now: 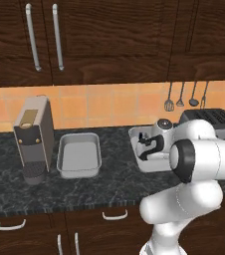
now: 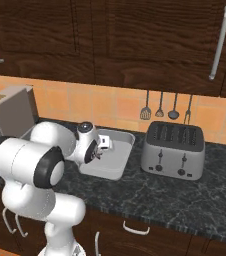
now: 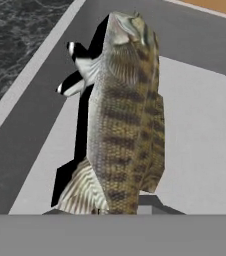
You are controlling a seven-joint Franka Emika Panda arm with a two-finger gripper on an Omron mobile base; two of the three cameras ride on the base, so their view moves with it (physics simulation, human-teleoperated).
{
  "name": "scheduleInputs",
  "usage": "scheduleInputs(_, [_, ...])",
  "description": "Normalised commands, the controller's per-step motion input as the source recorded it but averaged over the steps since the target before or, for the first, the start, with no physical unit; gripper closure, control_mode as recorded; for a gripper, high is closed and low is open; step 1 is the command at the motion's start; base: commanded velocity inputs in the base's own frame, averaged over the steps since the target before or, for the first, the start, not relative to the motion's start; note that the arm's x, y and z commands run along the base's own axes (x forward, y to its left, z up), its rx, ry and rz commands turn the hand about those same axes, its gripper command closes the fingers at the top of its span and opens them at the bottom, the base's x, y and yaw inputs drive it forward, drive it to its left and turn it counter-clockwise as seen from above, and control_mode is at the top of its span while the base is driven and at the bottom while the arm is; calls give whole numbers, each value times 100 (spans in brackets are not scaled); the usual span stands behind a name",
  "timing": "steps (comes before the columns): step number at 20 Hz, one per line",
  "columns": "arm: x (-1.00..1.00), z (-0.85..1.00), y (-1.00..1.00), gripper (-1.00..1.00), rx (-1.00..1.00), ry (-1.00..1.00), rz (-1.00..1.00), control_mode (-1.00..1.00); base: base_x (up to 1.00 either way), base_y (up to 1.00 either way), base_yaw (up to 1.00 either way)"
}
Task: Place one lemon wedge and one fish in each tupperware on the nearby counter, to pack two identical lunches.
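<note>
Gripper: the gripper (image 1: 143, 145) is clamped on the fish (image 3: 125, 115), tips nearly together around its tail end, low inside a tray.
Fish: it hangs straight ahead of the hand, striped olive-brown body running away from the fingers, pale fins to one side; whether its far end touches the tray floor, I cannot tell.
Near tupperware: the right-hand tupperware (image 2: 119, 161) sits directly beneath the hand, pale floor under the fish, raised rim beyond.
Other tupperware: the second tupperware (image 1: 78, 154) lies well off to the hand's left, nothing in it that I can see.
Lemon wedge: none visible from here.
Step in hand: looks like the set-down. Ease lower until the fish lies flat on the floor, then part the fingers and lift straight up, so nothing drags over the rim.
Risk: letting go too high could bounce it against the wall.
Counter: the counter (image 2: 185, 200) is dark speckled stone around the tray.
Room: toaster (image 2: 173, 150) just to the hand's right, coffee machine (image 1: 33, 137) far left, utensils (image 2: 166, 108) hanging on orange tile beyond.
</note>
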Motion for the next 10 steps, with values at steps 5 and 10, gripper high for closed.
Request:
scheduleInputs(5, [27,-2,0,-100,0,-12,0,-100,0,0,0])
scheduleInputs(10, [12,3,-8,-100,0,-13,0,-100,0,0,0])
